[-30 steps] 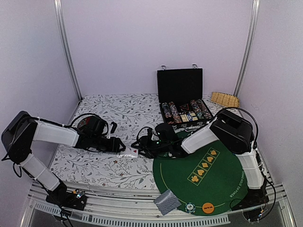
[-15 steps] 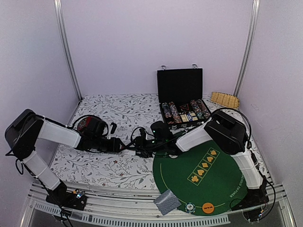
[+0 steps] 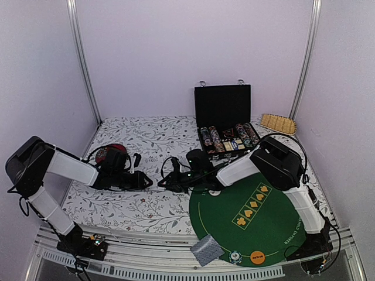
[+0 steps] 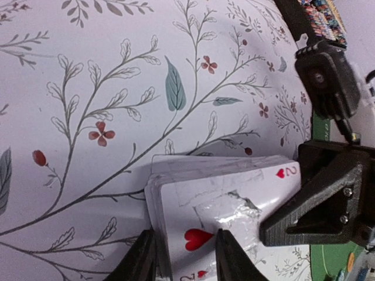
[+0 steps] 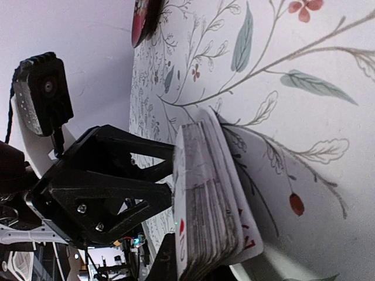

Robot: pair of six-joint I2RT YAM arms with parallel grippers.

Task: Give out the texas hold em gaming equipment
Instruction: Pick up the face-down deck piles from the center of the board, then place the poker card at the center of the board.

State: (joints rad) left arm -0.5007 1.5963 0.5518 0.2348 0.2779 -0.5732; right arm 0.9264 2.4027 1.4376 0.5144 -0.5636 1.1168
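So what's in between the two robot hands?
A stack of playing cards, a two of hearts showing. Both wrist views show it: the right gripper has fingers on either side of it, and the left gripper's open fingers are close to it.

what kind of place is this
Probably a robot lab bench dressed as a poker table: a green card mat, an open case of poker chips and playing cards between plain walls.

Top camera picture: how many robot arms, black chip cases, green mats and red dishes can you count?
Robot arms: 2
Black chip case: 1
Green mat: 1
Red dish: 1
Total: 5
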